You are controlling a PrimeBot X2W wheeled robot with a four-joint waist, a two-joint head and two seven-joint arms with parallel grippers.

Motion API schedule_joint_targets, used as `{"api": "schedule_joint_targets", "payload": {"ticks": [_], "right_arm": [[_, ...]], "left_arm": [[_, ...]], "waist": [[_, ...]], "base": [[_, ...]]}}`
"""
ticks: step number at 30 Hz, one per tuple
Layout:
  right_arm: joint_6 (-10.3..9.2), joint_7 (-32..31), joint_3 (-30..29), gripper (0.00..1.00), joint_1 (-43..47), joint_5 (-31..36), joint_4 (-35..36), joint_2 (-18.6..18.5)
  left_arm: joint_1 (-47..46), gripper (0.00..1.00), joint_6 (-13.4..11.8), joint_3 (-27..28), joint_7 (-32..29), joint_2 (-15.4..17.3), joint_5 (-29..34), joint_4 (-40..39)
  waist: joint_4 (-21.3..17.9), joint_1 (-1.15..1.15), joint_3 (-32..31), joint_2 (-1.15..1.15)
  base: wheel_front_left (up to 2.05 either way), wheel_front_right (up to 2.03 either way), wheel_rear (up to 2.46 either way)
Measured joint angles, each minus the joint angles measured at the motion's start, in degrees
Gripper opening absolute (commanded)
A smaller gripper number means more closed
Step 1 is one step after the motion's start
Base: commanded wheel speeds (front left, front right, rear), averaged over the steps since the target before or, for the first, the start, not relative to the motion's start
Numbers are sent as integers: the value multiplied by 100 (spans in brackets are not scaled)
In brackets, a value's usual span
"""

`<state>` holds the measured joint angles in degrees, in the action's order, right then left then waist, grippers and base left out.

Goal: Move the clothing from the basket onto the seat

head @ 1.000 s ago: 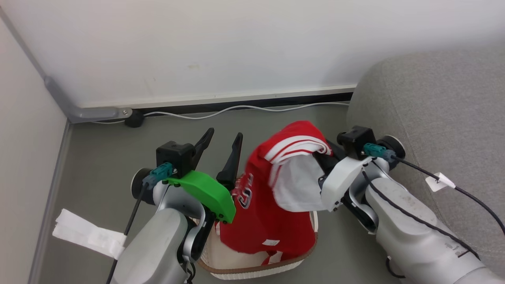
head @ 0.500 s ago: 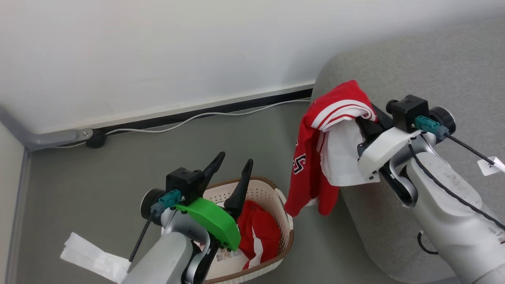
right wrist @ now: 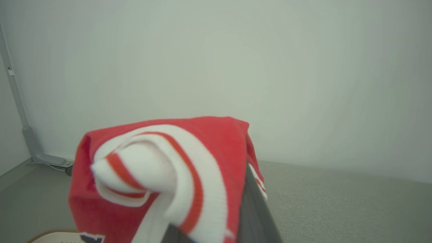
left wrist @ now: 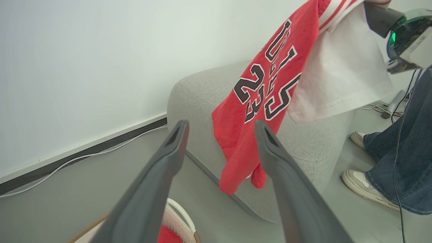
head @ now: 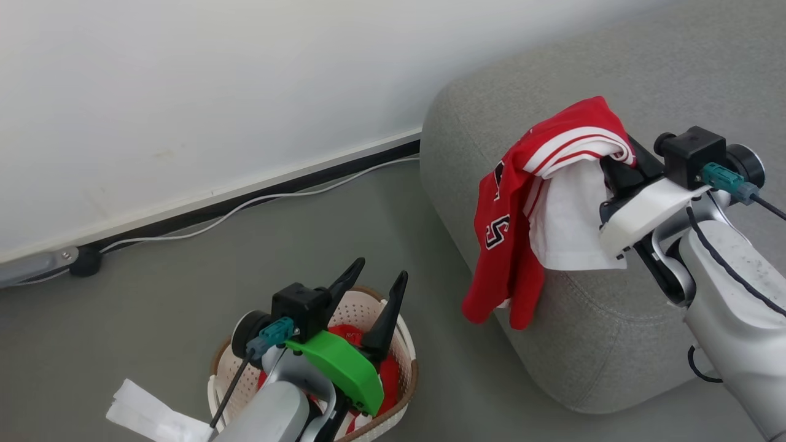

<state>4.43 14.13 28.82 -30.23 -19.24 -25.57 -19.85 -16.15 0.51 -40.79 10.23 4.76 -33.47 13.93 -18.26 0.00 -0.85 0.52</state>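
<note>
Your right gripper (head: 620,167) is pinched shut on the jersey (head: 509,245). Its fingertips are buried under the striped fold, so you cannot see the contact itself.

Change over the last second: the jersey then hung straight above the basket (head: 410,374), beside the left gripper (head: 381,270). It now hangs below and to the left of the right gripper, over the rounded end of the seat (head: 614,344) and well apart from the basket. The head camera swung as well. Whether the hem touches the upholstery cannot be told.

Jersey: red, with white-and-red striped trim bunched on top. A white inner face droops just beside the gripper. A black-and-white "23" and a "5" are legible; the other letters are partly folded away.

That left gripper stands wide open and holds nothing, as before. Below it the shorts (head: 388,376) lie in the basket, mostly hidden behind its arm.

Right wrist view is blurred. Beyond the seat, a person's (left wrist: 401,162) legs and shoes are cut off at the frame edge.
</note>
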Motion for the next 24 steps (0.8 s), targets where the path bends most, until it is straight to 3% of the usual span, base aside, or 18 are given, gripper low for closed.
{"api": "schedule_joint_targets", "payload": {"ticks": [11,19,24], "right_arm": [[2,-85,-198,0,141,-158,361,-315],[1,-232,-391,0,47,-221,735,-470],[1,-343,-591,0,-503,-257,947,-548]], "left_arm": [[5,100,1,-179,16,-32,152,-146],[-15,100,-13,-155,15,-42,253,-274],[-163,100,-140,-36,-11,-18,310,-423]], "waist": [[-361,0,156,0],[-285,0,463,0],[-172,0,712,0]], "base": [[0,0,0],[0,0,0],[0,0,0]]}}
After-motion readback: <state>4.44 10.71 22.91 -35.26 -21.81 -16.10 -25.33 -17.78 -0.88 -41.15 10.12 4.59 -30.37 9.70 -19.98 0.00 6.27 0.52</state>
